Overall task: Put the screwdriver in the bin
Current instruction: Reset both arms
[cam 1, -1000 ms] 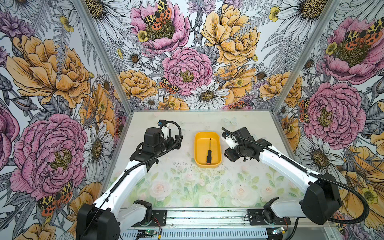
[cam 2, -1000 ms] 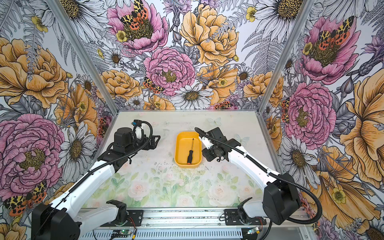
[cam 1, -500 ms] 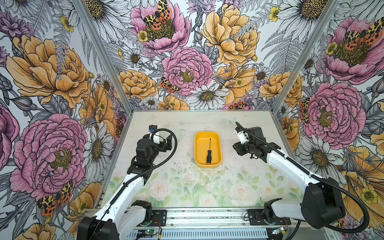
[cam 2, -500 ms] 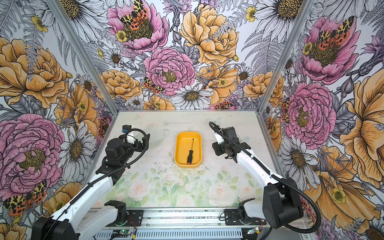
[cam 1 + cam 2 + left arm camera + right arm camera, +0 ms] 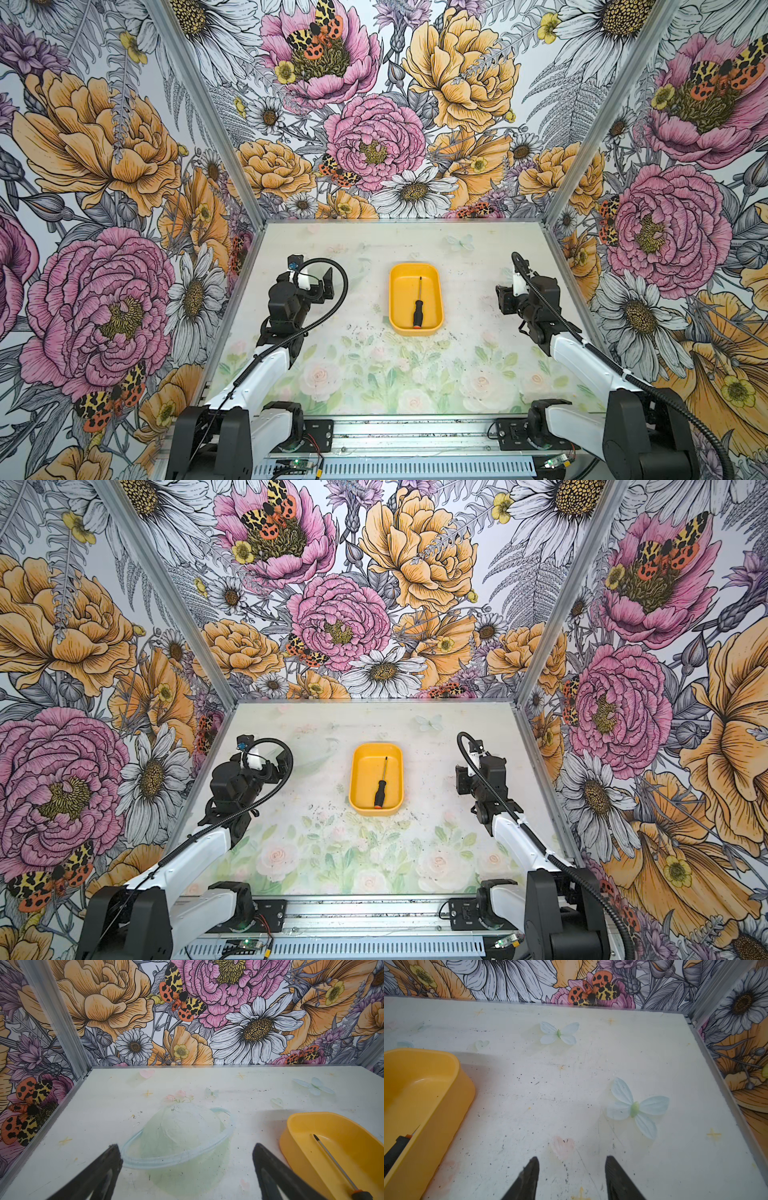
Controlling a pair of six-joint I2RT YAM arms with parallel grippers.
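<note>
The screwdriver point(image 5: 417, 307) point(image 5: 381, 785) lies lengthwise inside the yellow-orange bin point(image 5: 415, 331) point(image 5: 376, 812) at the table's middle, its thin shaft pointing toward the back wall and its orange end cap toward the front. My left gripper point(image 5: 321, 286) point(image 5: 186, 1147) hovers well to the left of the bin, open and empty. In the left wrist view the bin point(image 5: 301, 1147) and the screwdriver point(image 5: 336, 1163) sit off to one side. My right gripper point(image 5: 505, 296) point(image 5: 572, 1159) is to the right of the bin, open with only bare table between its fingers. The right wrist view catches the bin point(image 5: 436, 1105) and the screwdriver's black handle point(image 5: 394, 1151).
The table has a faded floral print with dark specks. Flowered walls with metal corner posts point(image 5: 249, 208) close in the left, right and back sides. The arm bases sit on a metal rail point(image 5: 415, 432) along the front edge.
Both arms have drawn away from the bin, the left one leftward and the right one rightward. The screwdriver has stayed where it was in the bin.
</note>
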